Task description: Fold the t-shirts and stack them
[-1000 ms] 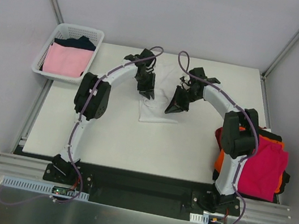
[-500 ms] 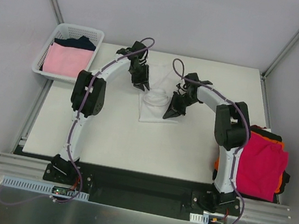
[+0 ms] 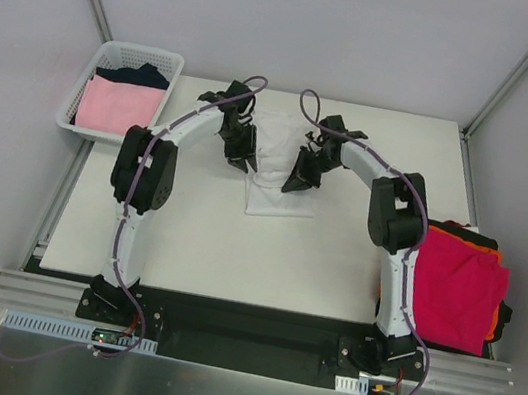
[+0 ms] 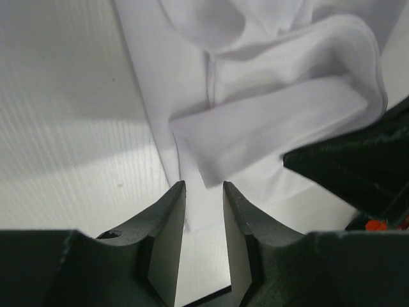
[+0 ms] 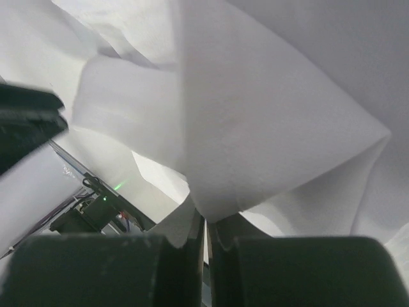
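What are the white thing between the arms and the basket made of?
The white t-shirt looks like soft matte cloth, probably cotton knit: it drapes in rounded folds. The basket seems rigid white plastic, judging by its lattice walls.

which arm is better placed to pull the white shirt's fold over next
Probably right. The right tool is shut on a fold of the white t-shirt, while the left tool stands slightly open, gripping nothing.

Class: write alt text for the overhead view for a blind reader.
Left pincer and right pincer flank a white t-shirt on a table. A white basket with a pink shirt and a navy shirt sits far left; a magenta shirt lies at right.
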Tool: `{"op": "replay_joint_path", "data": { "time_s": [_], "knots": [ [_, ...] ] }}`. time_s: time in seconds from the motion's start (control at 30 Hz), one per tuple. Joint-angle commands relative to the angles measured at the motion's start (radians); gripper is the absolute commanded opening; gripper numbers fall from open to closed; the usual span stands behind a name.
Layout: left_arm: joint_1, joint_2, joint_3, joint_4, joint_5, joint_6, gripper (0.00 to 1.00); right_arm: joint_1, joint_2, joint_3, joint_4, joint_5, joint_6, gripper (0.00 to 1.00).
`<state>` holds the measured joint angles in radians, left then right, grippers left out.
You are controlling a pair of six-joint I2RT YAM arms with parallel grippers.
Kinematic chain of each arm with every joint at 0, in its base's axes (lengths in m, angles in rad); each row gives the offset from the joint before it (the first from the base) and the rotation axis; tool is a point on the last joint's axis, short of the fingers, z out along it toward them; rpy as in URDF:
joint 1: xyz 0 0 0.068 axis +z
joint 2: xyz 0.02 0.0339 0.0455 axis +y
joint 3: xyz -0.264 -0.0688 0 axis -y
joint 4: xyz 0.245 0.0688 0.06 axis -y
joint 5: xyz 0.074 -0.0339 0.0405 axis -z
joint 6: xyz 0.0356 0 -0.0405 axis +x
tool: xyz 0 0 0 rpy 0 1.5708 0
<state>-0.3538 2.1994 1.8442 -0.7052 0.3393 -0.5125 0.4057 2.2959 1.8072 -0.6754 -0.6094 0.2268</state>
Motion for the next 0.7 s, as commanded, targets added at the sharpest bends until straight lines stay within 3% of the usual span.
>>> {"op": "replay_joint_path", "data": {
  "time_s": [0.0,0.67],
  "knots": [
    [-0.034,-0.151,-0.08,-0.017,0.02,0.009,0.3,0.005,0.031,0.076,0.023,0.005,0.019,0.05],
    [-0.136,-0.251,-0.274,0.006,-0.008,0.092,0.28,-0.041,0.157,0.345,0.099,0.04,0.167,0.08]
  ]
}}
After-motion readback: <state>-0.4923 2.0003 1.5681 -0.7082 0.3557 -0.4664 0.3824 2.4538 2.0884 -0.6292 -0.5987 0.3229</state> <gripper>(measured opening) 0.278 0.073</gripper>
